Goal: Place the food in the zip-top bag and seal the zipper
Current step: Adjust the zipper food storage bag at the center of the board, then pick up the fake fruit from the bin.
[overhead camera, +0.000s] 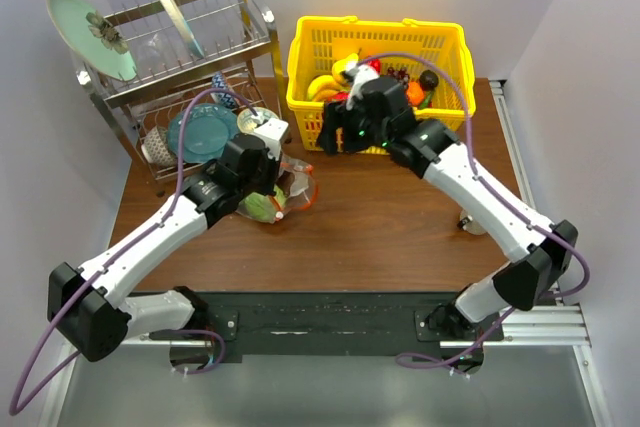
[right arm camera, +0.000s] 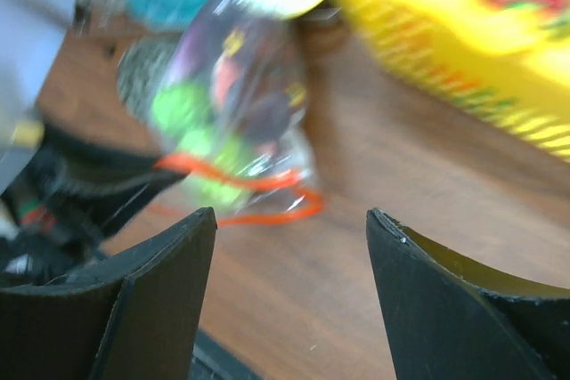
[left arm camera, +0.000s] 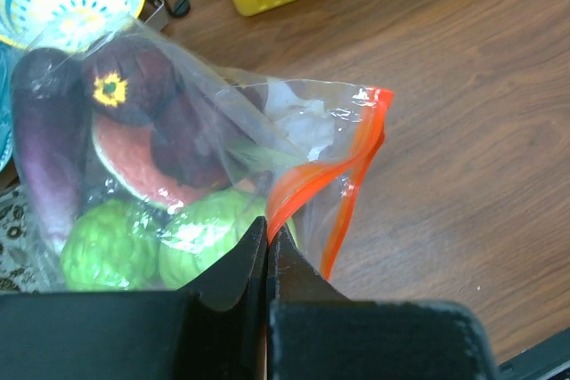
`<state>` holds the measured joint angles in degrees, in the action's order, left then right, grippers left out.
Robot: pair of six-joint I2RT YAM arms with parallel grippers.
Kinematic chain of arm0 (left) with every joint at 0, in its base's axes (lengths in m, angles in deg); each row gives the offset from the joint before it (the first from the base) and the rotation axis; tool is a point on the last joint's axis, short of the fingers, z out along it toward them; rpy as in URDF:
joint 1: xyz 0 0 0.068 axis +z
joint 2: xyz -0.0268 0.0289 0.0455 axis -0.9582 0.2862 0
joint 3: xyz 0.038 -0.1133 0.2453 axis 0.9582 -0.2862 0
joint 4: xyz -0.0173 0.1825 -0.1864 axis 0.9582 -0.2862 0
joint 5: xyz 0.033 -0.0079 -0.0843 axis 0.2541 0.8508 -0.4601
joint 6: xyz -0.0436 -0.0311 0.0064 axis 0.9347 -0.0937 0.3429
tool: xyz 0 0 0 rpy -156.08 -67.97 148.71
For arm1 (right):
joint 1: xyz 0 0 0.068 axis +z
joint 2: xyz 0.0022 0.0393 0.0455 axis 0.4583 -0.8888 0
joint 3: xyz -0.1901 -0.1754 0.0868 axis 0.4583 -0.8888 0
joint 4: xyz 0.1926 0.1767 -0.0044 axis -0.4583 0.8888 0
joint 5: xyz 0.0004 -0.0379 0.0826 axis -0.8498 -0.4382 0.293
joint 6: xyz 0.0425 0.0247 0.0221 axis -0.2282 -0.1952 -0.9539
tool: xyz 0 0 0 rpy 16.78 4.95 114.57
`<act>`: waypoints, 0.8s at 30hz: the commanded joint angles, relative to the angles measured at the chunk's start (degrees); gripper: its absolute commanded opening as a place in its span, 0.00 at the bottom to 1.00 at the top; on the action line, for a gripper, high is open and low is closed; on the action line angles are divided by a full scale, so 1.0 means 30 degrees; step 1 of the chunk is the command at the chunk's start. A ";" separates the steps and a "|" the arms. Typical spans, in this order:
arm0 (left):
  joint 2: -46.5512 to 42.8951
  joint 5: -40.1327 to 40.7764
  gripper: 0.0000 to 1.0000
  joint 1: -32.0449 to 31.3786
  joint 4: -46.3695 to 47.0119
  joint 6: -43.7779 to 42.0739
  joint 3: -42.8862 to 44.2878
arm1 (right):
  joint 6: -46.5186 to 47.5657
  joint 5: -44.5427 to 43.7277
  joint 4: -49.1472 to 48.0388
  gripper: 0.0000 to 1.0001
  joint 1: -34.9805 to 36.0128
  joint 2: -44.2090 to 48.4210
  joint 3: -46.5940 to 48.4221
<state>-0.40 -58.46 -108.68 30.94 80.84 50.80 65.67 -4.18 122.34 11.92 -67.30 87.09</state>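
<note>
- L gripper (left arm camera: 267,230): clenched on one end of the zipper (left arm camera: 307,180).
- R gripper (right arm camera: 289,215): jaws spread, nothing held, hovering by yellow basket (overhead camera: 300,67).
- Zip-top bag (left arm camera: 178,122) on table (overhead camera: 400,237), food (left arm camera: 205,233) inside.
- Bag lies left of R gripper; strip runs away from L's pinch, lips look parted. R's the free arm.

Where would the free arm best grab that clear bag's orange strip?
Probably pinch the zipper strip near its far, upturned corner, coming from the bare table side on the right. It is thin and flat there, clear of the bulging food, and the left tool clamps its near end.
</note>
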 commanded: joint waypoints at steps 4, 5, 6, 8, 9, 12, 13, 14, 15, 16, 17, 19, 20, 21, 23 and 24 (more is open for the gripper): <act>-0.0448 -0.1647 0.00 0.0139 0.2838 -0.0307 -0.0971 | 0.1516 0.0867 0.1381 0.71 -0.6030 -0.0573 0.3441; -0.0477 -0.1854 0.00 0.0139 0.2838 -0.0307 -0.1029 | 0.1666 0.0839 0.1615 0.71 -0.6529 -0.1103 0.4084; -0.0564 -0.2001 0.00 0.0139 0.2954 -0.0307 -0.1175 | 0.1841 0.0838 0.1995 0.71 -0.7462 -0.1630 0.5309; -0.0798 -0.2178 0.00 0.0168 0.3159 -0.0336 -0.1438 | 0.2194 0.0751 0.2261 0.71 -0.8287 -0.3586 0.6662; -0.0886 -0.2207 0.00 0.0139 0.3276 -0.0336 -0.1469 | 0.2223 0.0663 0.2581 0.70 -0.9045 -0.4411 0.8032; -0.1209 -0.2412 0.00 0.0139 0.3598 -0.0307 -0.1732 | 0.2515 0.1480 0.3137 0.70 -1.0104 -0.7224 1.0815; -0.1268 -0.2383 0.00 0.0139 0.3658 -0.0307 -0.1791 | 0.2981 0.1744 0.3286 0.72 -1.0224 -0.7841 1.1467; -0.1326 -0.2354 0.00 0.0168 0.3716 -0.0307 -0.1821 | 0.3217 0.1804 0.3432 0.75 -1.0312 -0.8543 1.2054; -0.1327 -0.2354 0.00 0.0139 0.3804 -0.0307 -0.1879 | 0.3423 0.1776 0.3753 0.84 -1.0284 -0.9623 1.3133; -0.1327 -0.2354 0.00 0.0168 0.3805 -0.0307 -0.1879 | 0.3744 0.1718 0.3785 0.89 -1.0313 -1.0185 1.3521; -0.1240 -0.2354 0.00 0.0139 0.3863 -0.0307 -0.1879 | 0.3776 0.1572 0.3785 0.93 -1.0284 -1.0538 1.3757; -0.1181 -0.2470 0.00 0.0139 0.3834 -0.0307 -0.1850 | 0.4154 0.1102 0.3552 0.99 -1.0313 -1.1390 1.3964; -0.1093 -0.2471 0.00 0.0139 0.3863 -0.0307 -0.1850 | 0.4331 0.1015 0.3435 0.99 -1.0284 -1.1624 1.3935; -0.1005 -0.2500 0.00 0.0168 0.3892 -0.0307 -0.1850 | 0.4507 0.1014 0.3173 0.99 -1.0313 -1.1858 1.3848; -0.0917 -0.2471 0.00 0.0139 0.3893 -0.0336 -0.1792 | 0.5122 0.1509 0.2937 0.99 -1.0313 -1.2532 1.3701; -0.0888 -0.2442 0.00 0.0197 0.3893 -0.0336 -0.1792 | 0.5356 0.1802 0.2907 0.99 -1.0313 -1.2795 1.3758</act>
<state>-2.76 -65.26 -108.62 38.79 80.82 45.27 77.23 -1.25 131.74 -19.36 -106.09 125.62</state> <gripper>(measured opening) 0.019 0.986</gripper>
